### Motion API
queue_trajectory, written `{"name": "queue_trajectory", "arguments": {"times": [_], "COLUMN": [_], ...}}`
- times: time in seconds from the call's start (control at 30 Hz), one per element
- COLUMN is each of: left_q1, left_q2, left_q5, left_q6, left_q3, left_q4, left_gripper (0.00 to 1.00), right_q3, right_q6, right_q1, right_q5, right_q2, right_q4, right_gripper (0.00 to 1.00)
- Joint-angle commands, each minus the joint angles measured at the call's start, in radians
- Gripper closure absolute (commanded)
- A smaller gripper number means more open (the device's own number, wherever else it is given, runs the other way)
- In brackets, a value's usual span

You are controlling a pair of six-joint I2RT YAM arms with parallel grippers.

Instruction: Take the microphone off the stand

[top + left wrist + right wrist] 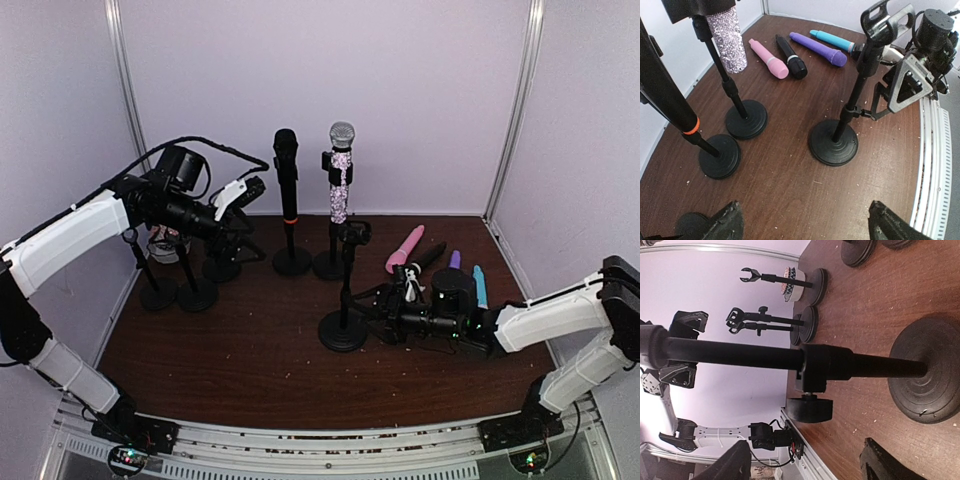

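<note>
Judging by the layout, you were at the approach step: the left gripper (810,227) hung wide apart and empty, and the right gripper (805,465) stood spread near the slim pole of the empty stand (850,107), gripping nothing. Two units sat clipped upright at the back: the rhinestone-covered microphone (341,180) and the smooth black microphone (287,170) with an orange ring. The next move probably called for closing the right gripper at that stand's pole.

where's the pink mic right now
In the top view the pink mic lies flat on the table right of centre, beside the loose black mic, just behind the empty stand.
</note>
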Motion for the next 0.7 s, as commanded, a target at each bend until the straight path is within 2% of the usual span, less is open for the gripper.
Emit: {"name": "queue_trajectory", "arguments": {"times": [0.0, 0.37, 0.67], "left_q1": [0.006, 0.006, 0.006], "left_q2": [-0.041, -0.042, -0.03], "left_q5": [0.003, 0.001, 0.003], "left_q6": [0.021, 0.033, 0.04], "left_q3": [-0.012, -0.022, -0.017], "left_q4": [0.016, 0.017, 0.017], "left_gripper": [0.11, 0.11, 0.11], "right_q3": [0.036, 0.067, 0.036], "right_q6": [0.098, 0.189, 0.239], "right_q1": [-0.01, -0.037, -0.061], "right_q5": [-0.093, -0.1, -0.1], "right_q2": [0.09, 0.265, 0.315], "right_q4": [0.206, 0.393, 0.51], "right_gripper": [0.26, 0.46, 0.66]}}
